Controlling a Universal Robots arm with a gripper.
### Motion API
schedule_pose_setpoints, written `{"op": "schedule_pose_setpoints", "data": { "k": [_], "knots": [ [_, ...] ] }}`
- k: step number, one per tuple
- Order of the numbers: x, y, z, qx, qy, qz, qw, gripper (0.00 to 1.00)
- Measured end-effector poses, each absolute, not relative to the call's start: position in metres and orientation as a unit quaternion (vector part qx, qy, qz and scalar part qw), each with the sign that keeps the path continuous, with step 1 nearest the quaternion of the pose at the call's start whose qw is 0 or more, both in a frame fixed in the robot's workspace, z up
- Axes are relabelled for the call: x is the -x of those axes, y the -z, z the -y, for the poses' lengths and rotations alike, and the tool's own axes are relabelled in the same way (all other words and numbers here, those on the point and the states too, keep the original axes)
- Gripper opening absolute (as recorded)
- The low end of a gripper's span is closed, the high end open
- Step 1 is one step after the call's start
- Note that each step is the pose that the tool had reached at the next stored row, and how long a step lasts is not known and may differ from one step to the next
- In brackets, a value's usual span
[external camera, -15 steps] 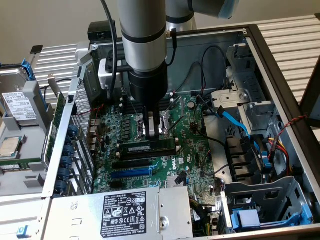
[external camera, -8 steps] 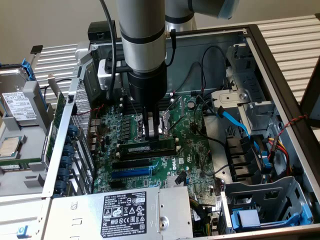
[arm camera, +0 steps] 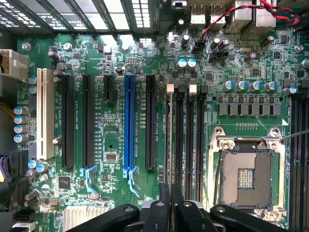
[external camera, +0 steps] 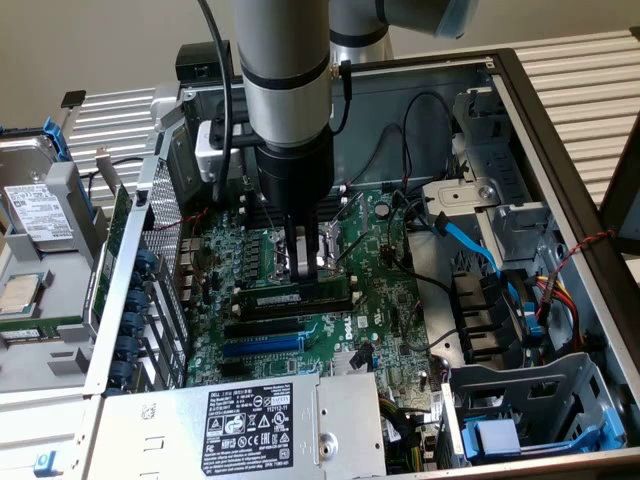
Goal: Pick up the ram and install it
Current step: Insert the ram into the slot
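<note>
1. Pincer (external camera: 306,274) hangs from the arm (external camera: 285,80) at the centre of the exterior frame. It points straight down at the motherboard (external camera: 390,300) inside the open computer case (external camera: 560,150).
2. In the wrist view the pincer (arm camera: 170,195) has its fingers (arm camera: 164,198) drawn almost together, with only a thin gap between them. The ram (arm camera: 169,140) shows edge-on and runs straight into that gap. We log the pincer as clamped on the ram.
3. In the exterior view the ram (external camera: 290,300) stands on edge just below the pincer tips at mid-frame, lying crosswise. Its white label faces the camera.
4. The ram occupies the memory slot farthest from the CPU socket (arm camera: 246,179). The empty memory slots (arm camera: 192,135) lie between the ram and the socket.
5. The blue expansion slot (arm camera: 129,121) runs parallel to the ram on the side away from the socket, with one black slot between them. In the exterior view the blue slot (external camera: 262,344) sits just below the ram.
6. We cannot tell whether the ram is pressed fully home.
7. Power supply (external camera: 250,425) sits at lower centre-left of the exterior frame.
</note>
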State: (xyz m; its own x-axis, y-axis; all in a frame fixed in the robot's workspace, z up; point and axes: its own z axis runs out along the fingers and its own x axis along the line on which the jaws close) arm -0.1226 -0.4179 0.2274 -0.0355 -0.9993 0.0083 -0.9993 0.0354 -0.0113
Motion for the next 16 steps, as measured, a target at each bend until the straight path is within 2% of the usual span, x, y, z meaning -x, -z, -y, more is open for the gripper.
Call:
{"op": "schedule_pose_setpoints", "data": {
  "k": [9, 11, 12, 16],
  "knots": [
    [0.1227, -0.2258, 0.4179, 0.694, 0.008, -0.720, 0.000, 0.13],
    [0.1226, -0.2258, 0.4179, 0.694, 0.008, -0.720, 0.000, 0.15],
    [0.1226, -0.2258, 0.4179, 0.694, 0.008, -0.720, 0.000, 0.21],
    [0.1228, -0.2268, 0.4179, 0.694, 0.008, -0.720, 0.000, 0.21]
  ]
}}
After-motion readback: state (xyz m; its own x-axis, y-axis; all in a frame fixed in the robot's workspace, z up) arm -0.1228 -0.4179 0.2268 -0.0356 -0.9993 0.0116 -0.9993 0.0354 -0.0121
